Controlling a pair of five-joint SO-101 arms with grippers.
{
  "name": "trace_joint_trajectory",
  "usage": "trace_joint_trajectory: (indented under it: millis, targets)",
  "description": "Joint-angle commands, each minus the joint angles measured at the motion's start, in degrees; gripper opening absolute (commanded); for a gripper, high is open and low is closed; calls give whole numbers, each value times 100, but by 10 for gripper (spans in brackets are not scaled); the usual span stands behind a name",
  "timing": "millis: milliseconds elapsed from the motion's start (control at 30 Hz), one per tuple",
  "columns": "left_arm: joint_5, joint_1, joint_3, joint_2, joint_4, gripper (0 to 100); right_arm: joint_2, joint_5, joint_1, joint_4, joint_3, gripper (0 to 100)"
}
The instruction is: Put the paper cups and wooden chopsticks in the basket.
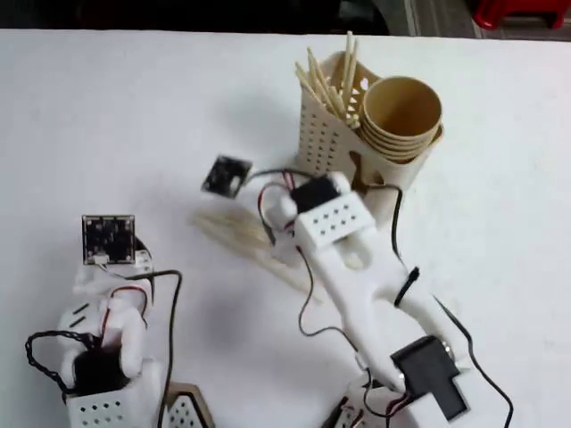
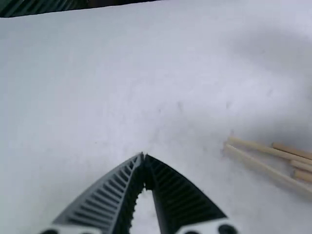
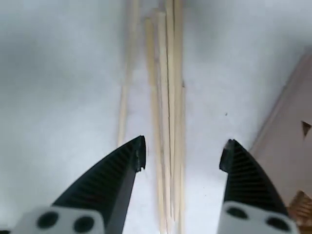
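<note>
We are holding our right pincer (image 3: 184,146) spread wide over the loose chopsticks (image 3: 165,112), which are lying in a bundle on the white worktop (image 1: 134,116) near the basket (image 1: 321,143). The bundle is running between the two fingers. Our left pincer (image 2: 144,157) is hovering pressed together, pinching nothing, well apart from the basket. The paper cups (image 1: 403,111) are sitting stacked inside the basket, beside other chopsticks (image 1: 332,76) standing in it.
</note>
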Motion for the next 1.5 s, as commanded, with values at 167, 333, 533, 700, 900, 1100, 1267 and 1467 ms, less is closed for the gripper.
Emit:
trace_joint_trajectory:
  millis: [167, 333, 533, 700, 900, 1100, 1267, 1467]
  targets:
    - [-9, -22, -26, -75, -132, 28, -312, 26, -251, -1851, 1503, 252]
    - [-9, -22, -18, -75, -132, 28, -251, 26, -215, -2404, 1864, 252]
    - [0, -13, -18, -75, -132, 28, 585, 26, -198, -2721, 1635, 252]
    - [0, -13, -18, -75, -132, 28, 1086, 26, -48, -2290, 1046, 250]
    - [0, -13, -18, -75, -132, 28, 1367, 26, -48, -2009, 703, 119]
    - [-9, -13, 53, -75, -237, 28, 1420, 26, -66, -1974, 668, 18]
    - [-18, -13, 88, -75, -255, 28, 1314, 26, -31, -1974, 677, 19]
    - [-18, -13, 88, -75, -255, 28, 347, 9, 40, -1675, 703, 19]
